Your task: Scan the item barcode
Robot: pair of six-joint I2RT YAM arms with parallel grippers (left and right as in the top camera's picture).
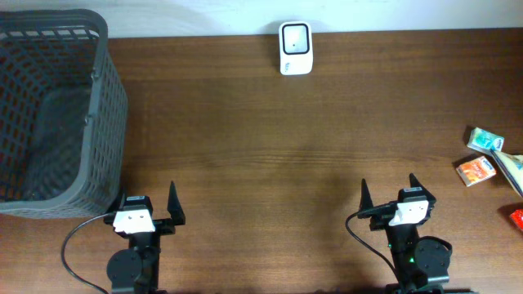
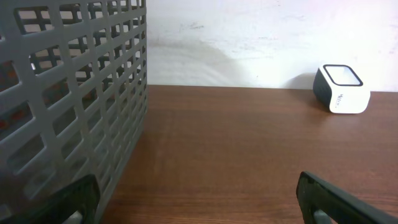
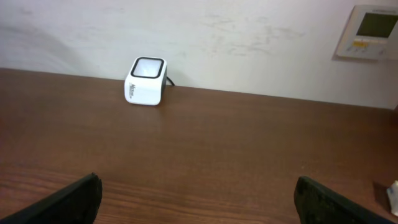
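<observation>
You had white box-shaped barcode scanner (image 1: 295,47) sitting at far edge of dark brown wooden worktop (image 1: 270,147).
- left end effector (image 1: 148,194): fingers spread wide, pinching nothing; on near side, left of scanner.
- right end effector (image 1: 388,184): likewise spread, empty; on near side, right of scanner.
- Items lay well right of scanner: small teal-and-white carton (image 1: 485,140), orange packet (image 1: 476,171) just beside it, red pack (image 1: 516,217) cut by frame edge.
- grey plastic lattice basket (image 1: 49,106) stood well left of scanner.
</observation>
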